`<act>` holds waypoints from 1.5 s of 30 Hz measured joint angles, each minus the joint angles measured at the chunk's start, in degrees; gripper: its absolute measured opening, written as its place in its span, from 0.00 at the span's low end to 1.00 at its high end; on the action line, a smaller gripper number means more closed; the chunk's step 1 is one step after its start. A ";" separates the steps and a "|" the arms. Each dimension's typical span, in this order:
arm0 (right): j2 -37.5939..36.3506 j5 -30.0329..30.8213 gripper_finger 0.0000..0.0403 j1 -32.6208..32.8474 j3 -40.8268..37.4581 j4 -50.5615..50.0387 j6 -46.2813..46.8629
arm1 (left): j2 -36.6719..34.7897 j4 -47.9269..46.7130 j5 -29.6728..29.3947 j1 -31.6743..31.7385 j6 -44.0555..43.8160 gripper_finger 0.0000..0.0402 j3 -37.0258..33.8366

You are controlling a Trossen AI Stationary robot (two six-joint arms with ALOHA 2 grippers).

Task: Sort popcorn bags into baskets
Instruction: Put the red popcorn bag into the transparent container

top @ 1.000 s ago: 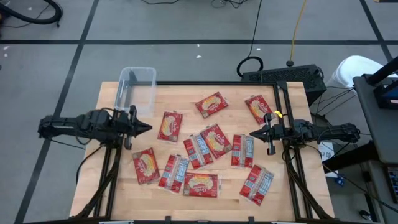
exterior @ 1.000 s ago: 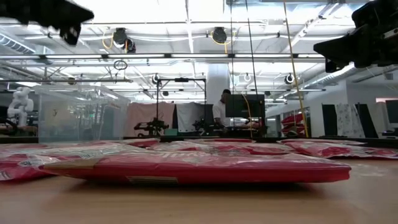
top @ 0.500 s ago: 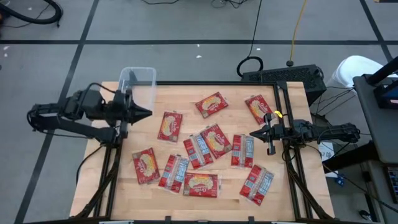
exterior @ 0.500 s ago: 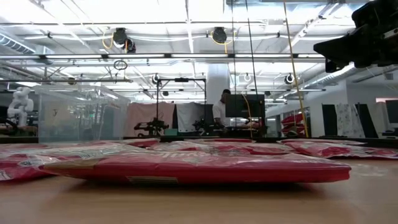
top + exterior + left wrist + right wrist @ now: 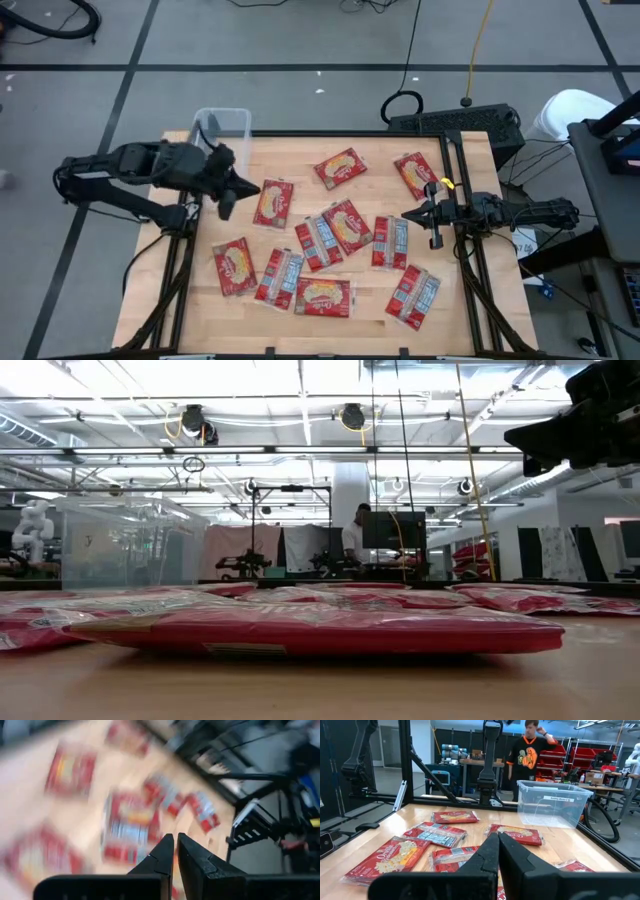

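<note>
Several red popcorn bags lie flat over the middle of the wooden table [image 5: 180,300], among them one [image 5: 273,201] near the left and one [image 5: 340,167] toward the far edge. The basket [image 5: 222,135], a clear plastic tub, stands on the far left corner and also shows as the tub [image 5: 552,802] in the right wrist view. My left gripper [image 5: 252,188] hovers shut above the table, slanting down, its tips just left of the nearest bag. My right gripper [image 5: 405,217] waits shut and level at the right side, above the bags.
A black frame [image 5: 455,170] runs along the table's right side, and dark rails [image 5: 180,270] run along the left. Bare wood shows at the near left corner and around the tub. A person [image 5: 532,755] stands in the room beyond the table.
My left gripper has risen from its level rest at the left edge, out of the low view. It has swung toward the far edge and then toward the table's middle, tipping nose-down and rolling. It has stayed shut. The bags have not moved.
</note>
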 joint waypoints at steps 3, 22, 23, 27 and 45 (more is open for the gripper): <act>0.00 0.00 0.00 -0.02 0.00 0.02 0.00 | 1.86 -10.04 2.15 -0.93 -15.19 0.08 0.01; 0.02 0.02 0.00 -0.01 0.00 3.81 -0.04 | 4.79 -10.04 16.43 -14.86 -56.00 0.19 -21.17; 0.02 0.00 0.00 0.00 0.00 3.95 0.02 | 4.79 -7.82 16.94 -15.71 -57.77 0.23 -22.80; 0.02 0.00 0.00 -0.01 0.00 4.41 0.28 | 4.77 -0.48 18.10 -19.60 -65.05 0.36 -28.17; 0.02 0.04 0.00 -0.02 0.00 5.14 22.78 | 8.04 19.45 17.55 -34.20 -80.19 0.74 -43.53</act>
